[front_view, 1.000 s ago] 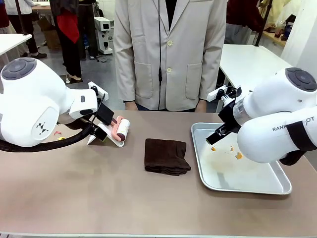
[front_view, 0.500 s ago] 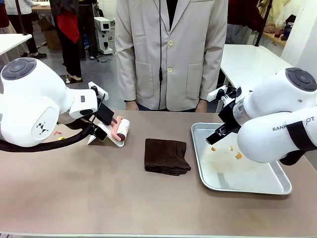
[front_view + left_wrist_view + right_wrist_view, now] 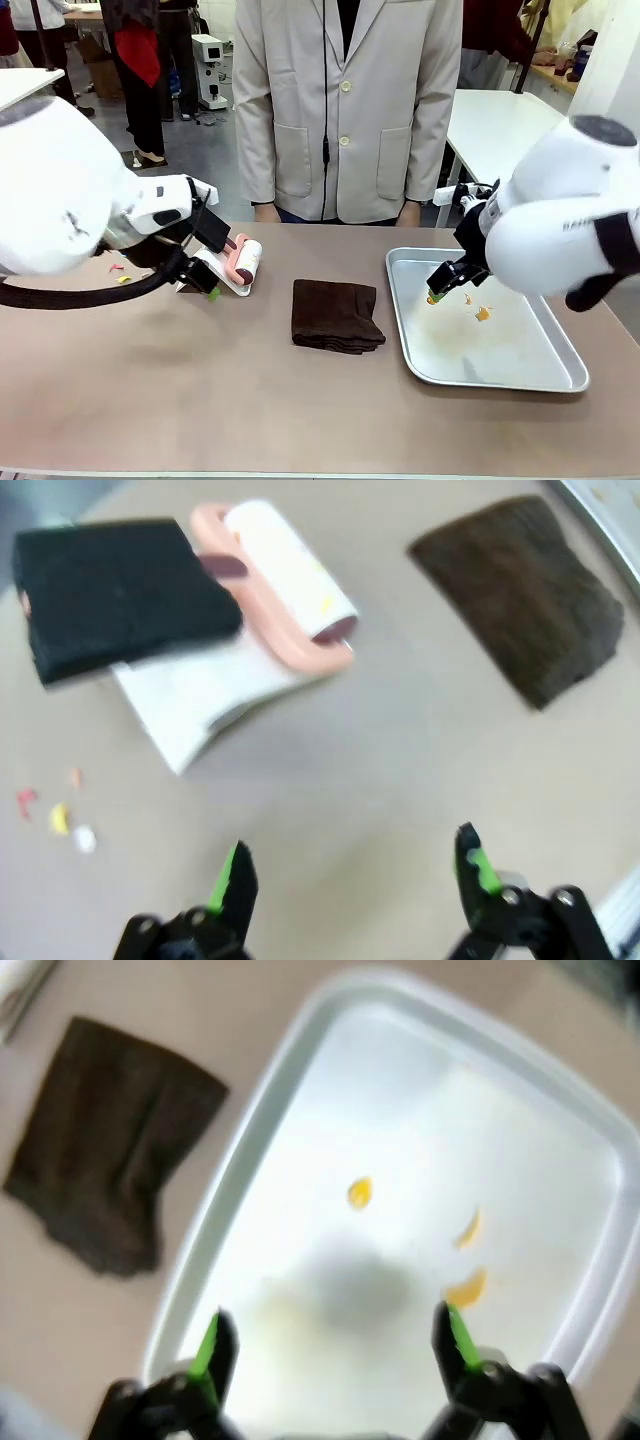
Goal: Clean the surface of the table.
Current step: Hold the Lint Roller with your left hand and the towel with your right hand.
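**Both arms shift; left gripper [image 3: 350, 855] moves level, right gripper [image 3: 330, 1325] hangs over the tray [image 3: 500, 375]**

Since the earlier frame both white arms have swung: the left arm's bulk has moved up and out to the robot's left, its gripper has moved level over the bench [image 3: 250, 410], and the right arm has lifted a little. The folded brown cloth [image 3: 337, 316] has not moved and lies flat on the taupe bench, which spreads out under it on all sides. To the cloth's left a lint roller [image 3: 243, 262] with a pink handle rests on a white sheet, a black block [image 3: 120, 595] against its handle end. The left gripper hovers just left of that roller, jaws spread wide and empty, over bare bench. Farther left of the cloth a few small coloured crumbs [image 3: 60, 815] lie on the bench. To the cloth's right sits the silver tray with orange scraps [image 3: 360, 1192] in it; the right gripper hangs above them, jaws wide apart, holding nothing. Beyond the cloth a person in a pale coat [image 3: 345, 110] stands at the bench's far edge
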`<state>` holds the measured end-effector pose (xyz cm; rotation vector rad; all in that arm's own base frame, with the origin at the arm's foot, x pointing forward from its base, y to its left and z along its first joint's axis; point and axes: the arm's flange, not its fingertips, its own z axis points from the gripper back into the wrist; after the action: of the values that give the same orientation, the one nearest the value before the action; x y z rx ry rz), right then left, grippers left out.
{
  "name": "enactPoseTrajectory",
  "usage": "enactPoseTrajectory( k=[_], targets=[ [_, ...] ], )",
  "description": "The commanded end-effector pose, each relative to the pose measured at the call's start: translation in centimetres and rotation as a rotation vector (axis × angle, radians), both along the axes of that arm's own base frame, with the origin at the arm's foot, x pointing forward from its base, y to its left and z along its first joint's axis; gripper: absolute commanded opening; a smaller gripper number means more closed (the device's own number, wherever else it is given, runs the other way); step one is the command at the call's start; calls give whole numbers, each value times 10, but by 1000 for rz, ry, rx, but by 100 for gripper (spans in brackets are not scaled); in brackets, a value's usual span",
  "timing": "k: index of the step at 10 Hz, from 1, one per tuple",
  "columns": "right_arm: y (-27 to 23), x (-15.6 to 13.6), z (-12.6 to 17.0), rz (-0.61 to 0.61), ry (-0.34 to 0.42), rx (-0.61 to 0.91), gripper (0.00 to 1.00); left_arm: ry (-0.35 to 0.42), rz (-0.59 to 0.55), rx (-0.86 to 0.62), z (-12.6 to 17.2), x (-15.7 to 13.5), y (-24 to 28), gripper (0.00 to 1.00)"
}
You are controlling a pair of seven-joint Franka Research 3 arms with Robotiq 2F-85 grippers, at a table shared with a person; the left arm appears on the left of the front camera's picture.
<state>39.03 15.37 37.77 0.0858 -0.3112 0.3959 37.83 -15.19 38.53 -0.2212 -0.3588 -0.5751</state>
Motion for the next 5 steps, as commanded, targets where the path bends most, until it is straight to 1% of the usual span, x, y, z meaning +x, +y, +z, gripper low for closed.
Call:
enactPoseTrajectory(
  k=[1,2,3,4,5],
  targets=[
    [-7,-12,46,-83,134,184,100,110,61,-78,35,-8,42,100],
    [-22,-24,62,-28,221,321,100,142,117,-112,47,-15,57,100],
    [-38,-31,72,-43,303,432,100,143,158,-156,59,-20,76,100],
    [-61,-37,81,-86,396,563,100,187,54,-305,71,-25,103,100],
    [-87,-46,88,-118,423,685,100,164,81,-433,80,-29,138,100]
  ],
)
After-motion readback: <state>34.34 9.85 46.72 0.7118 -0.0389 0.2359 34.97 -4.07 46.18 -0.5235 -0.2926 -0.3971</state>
